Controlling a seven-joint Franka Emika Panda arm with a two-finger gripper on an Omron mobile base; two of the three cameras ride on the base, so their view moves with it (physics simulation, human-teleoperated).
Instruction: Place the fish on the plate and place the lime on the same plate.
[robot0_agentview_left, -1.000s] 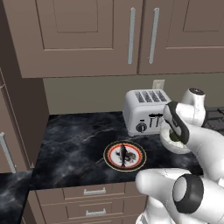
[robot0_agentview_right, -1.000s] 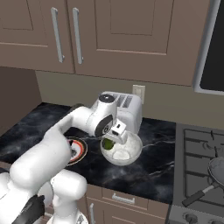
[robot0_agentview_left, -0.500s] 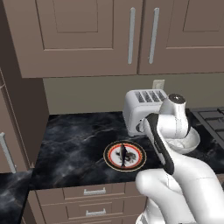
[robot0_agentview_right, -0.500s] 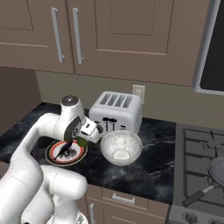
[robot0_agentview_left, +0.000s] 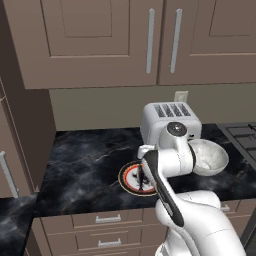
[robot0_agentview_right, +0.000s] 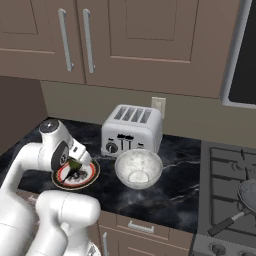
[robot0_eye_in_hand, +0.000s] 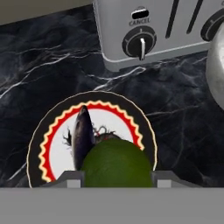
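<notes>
My gripper (robot0_eye_in_hand: 117, 181) holds the lime (robot0_eye_in_hand: 117, 164) above the plate (robot0_eye_in_hand: 37, 144), where the fish (robot0_eye_in_hand: 82, 135) lies. If I drop it high, it may roll off onto the worktop (robot0_eye_in_hand: 52, 70).

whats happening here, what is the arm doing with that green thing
The robot arm's tool is holding a lime right above the plate on the black marble counter. The fish already lies on the plate's white centre, so that part of the job is done. The lime is gripped and not yet set down. A toaster and a speckled white bowl stand beside the plate.
</notes>
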